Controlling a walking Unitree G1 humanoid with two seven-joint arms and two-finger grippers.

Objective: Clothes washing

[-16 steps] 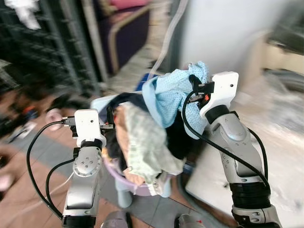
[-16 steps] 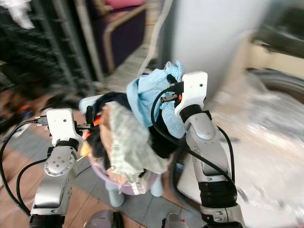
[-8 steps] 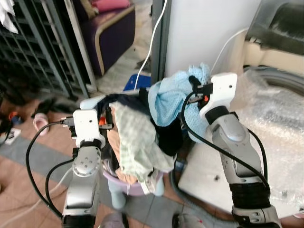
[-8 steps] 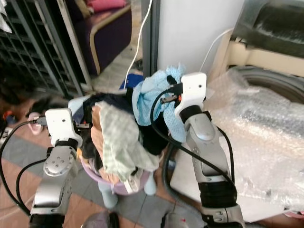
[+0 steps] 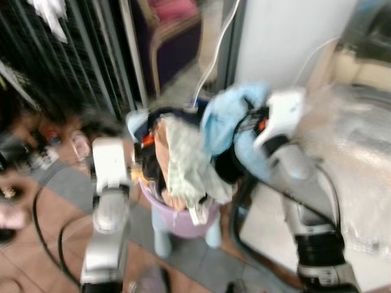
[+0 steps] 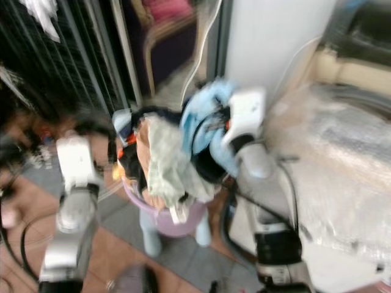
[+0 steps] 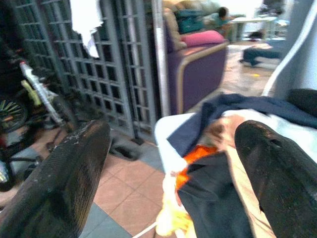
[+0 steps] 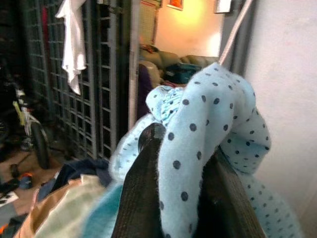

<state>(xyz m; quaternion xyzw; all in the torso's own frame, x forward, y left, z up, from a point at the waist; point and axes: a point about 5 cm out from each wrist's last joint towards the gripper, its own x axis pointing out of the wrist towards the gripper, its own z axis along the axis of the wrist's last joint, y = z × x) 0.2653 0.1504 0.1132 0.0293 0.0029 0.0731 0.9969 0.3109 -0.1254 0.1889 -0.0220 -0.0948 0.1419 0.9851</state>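
Observation:
A lilac laundry basket (image 5: 183, 217) stands on a small pale stool, heaped with clothes: a pale green checked piece (image 5: 186, 165), dark navy garments (image 7: 233, 106) and something orange. My right gripper (image 8: 178, 198) is shut on a light blue dotted garment (image 8: 208, 129), held above the heap's right side (image 5: 226, 119). My left gripper (image 7: 171, 163) is open beside the basket's left rim, its black fingers (image 7: 59, 173) apart, with clothes in front of them and nothing between.
A washing machine wrapped in bubble wrap (image 5: 360, 146) stands at right beside a white wall (image 5: 287, 30) with a cable. Grey metal grilles (image 7: 74, 64), a purple sofa (image 7: 198, 64) and a bicycle (image 7: 20, 114) lie behind. Shoes (image 5: 79, 146) litter the tiled floor.
The head views have shifted and blurred, so the camera moved. Both grippers have moved sideways; the right still grips the blue garment.

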